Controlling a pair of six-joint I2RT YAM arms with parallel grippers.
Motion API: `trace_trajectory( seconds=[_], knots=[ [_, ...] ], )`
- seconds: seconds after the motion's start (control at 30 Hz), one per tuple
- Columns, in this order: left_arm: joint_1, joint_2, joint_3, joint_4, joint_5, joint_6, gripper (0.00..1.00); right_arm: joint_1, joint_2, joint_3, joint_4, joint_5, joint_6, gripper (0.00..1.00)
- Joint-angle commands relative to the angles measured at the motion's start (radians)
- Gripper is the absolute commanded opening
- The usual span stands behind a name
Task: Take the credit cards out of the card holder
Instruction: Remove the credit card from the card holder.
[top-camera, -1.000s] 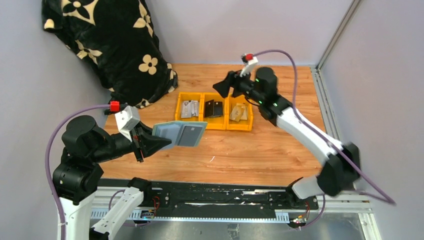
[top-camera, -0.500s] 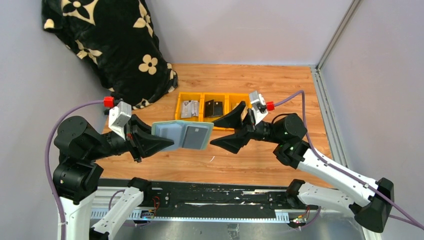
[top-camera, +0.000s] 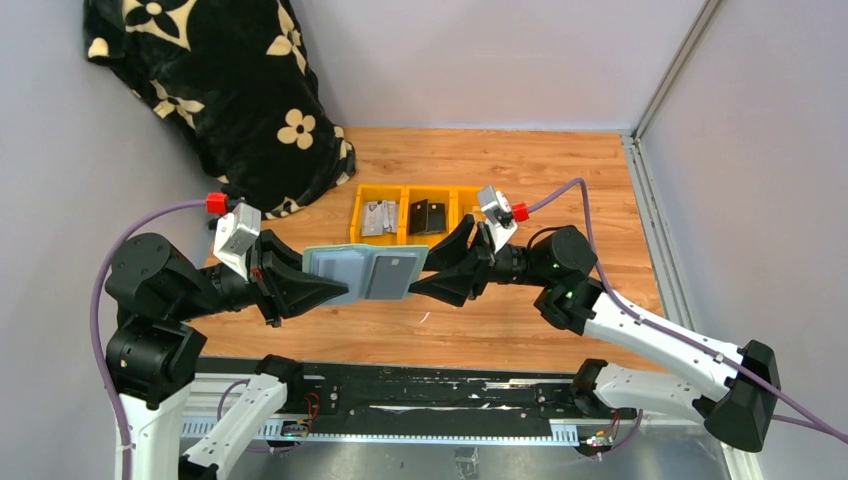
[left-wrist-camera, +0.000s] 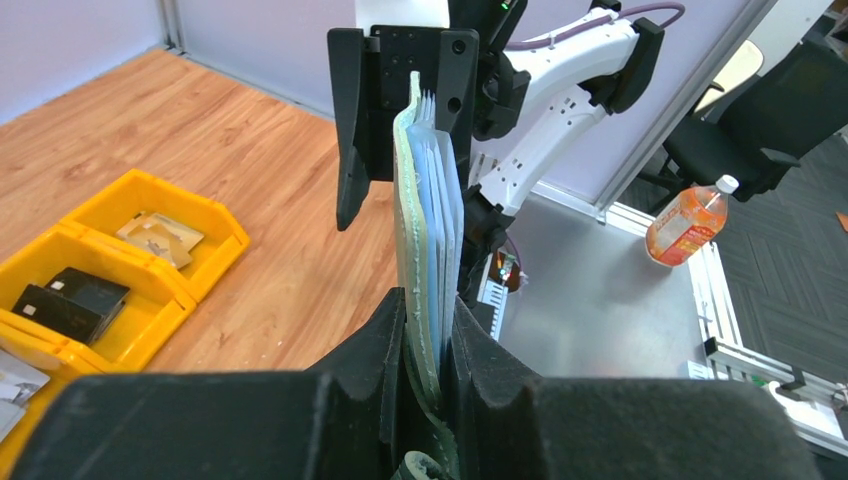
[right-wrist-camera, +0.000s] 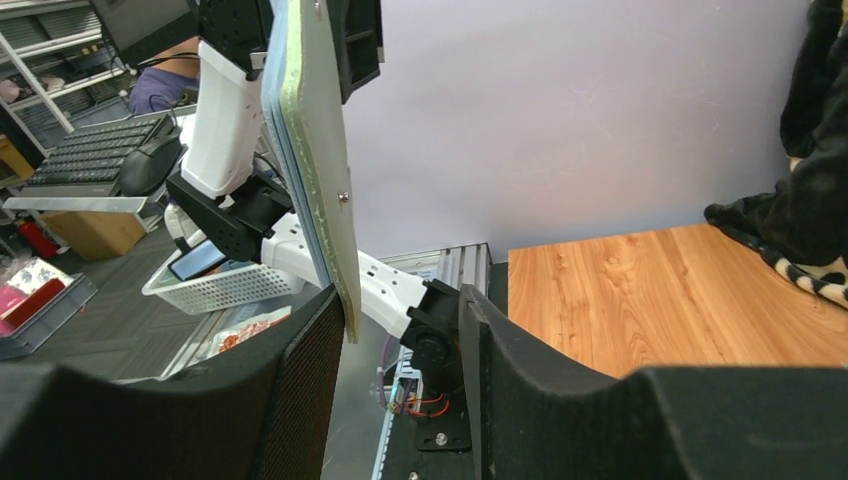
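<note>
My left gripper (top-camera: 335, 283) is shut on the left half of the grey-green card holder (top-camera: 345, 268) and holds it spread open above the table. A dark pocket with a card (top-camera: 393, 272) faces up on its right half. In the left wrist view the card holder (left-wrist-camera: 420, 200) stands edge-on between my fingers, with pale blue card edges (left-wrist-camera: 443, 190) showing in it. My right gripper (top-camera: 420, 275) is open, its two fingers straddling the holder's right edge. In the right wrist view the card holder (right-wrist-camera: 315, 150) lies close to the left finger, with a wide gap to the other.
Three joined yellow bins stand behind the holder: one with grey cards (top-camera: 378, 216), one with black cards (top-camera: 427, 215), the third (top-camera: 466, 198) partly hidden by my right arm. A black flowered blanket (top-camera: 230, 90) fills the back left corner.
My right arm has swung from above the bins up to the holder's right edge, and its jaws have narrowed. The left gripper raised the holder a little.
</note>
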Motion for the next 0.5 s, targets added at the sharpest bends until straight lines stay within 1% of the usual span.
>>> trace_trajectory(
  seconds=[0.0,0.1,0.23,0.47],
  knots=[
    [-0.006,-0.008,0.008,0.011,0.009,0.010,0.00,0.018,-0.018,0.029,0.059,-0.054,0.009,0.48],
    [-0.006,-0.006,0.007,0.012,0.008,0.010,0.00,0.020,-0.027,0.027,0.072,-0.084,0.007,0.44],
    [-0.006,-0.008,0.006,0.012,0.005,0.006,0.00,0.023,-0.022,0.037,0.076,-0.086,0.014,0.32],
    [-0.006,-0.005,0.007,0.015,-0.004,0.002,0.00,0.047,0.007,0.067,0.074,-0.087,0.016,0.32]
  ],
)
